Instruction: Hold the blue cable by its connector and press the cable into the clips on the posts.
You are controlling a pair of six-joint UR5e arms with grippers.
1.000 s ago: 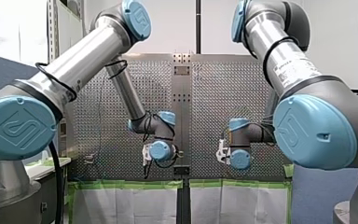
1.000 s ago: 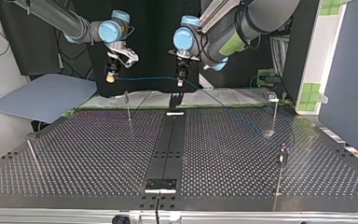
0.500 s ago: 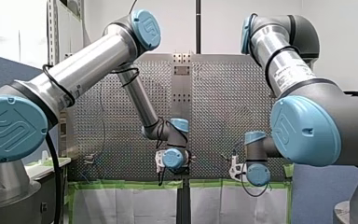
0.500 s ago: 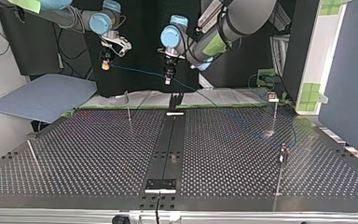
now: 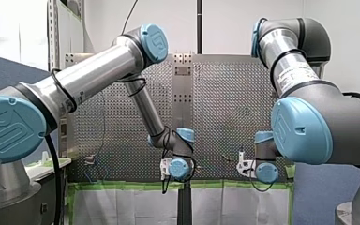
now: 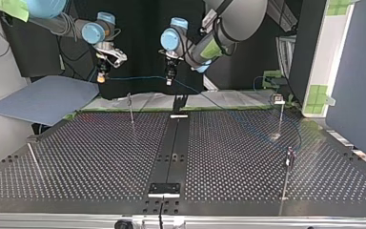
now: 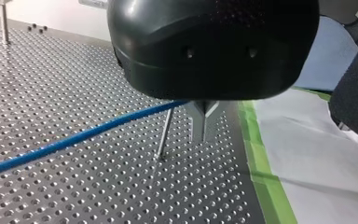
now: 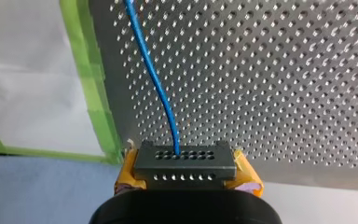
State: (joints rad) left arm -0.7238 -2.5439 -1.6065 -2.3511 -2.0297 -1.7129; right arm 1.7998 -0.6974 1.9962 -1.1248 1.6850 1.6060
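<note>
- Here, our right gripper (image 8: 186,171) is closed: its yellow pads (image 8: 127,169) clamp the dark grey, hole-dotted rectangular connector (image 8: 185,158) from both sides.
- The thin blue cable (image 8: 153,77) leaves the connector's face and runs straight ahead of that gripper, above the perforated metal table (image 8: 270,84).
- Our left gripper (image 7: 204,138) has its metal fingers (image 7: 199,122) pressed together. The blue cable comes in from one side and meets them at their base, just under the black housing, so we read it as gripped there.
- A slim metal post (image 7: 164,135) stands just beside those fingers, on the cable's side. Its top reaches the cable, but we cannot tell whether they touch.
- In the top view the cable spans almost level between both grippers. Beyond the left gripper it slopes down onto the table.
</note>
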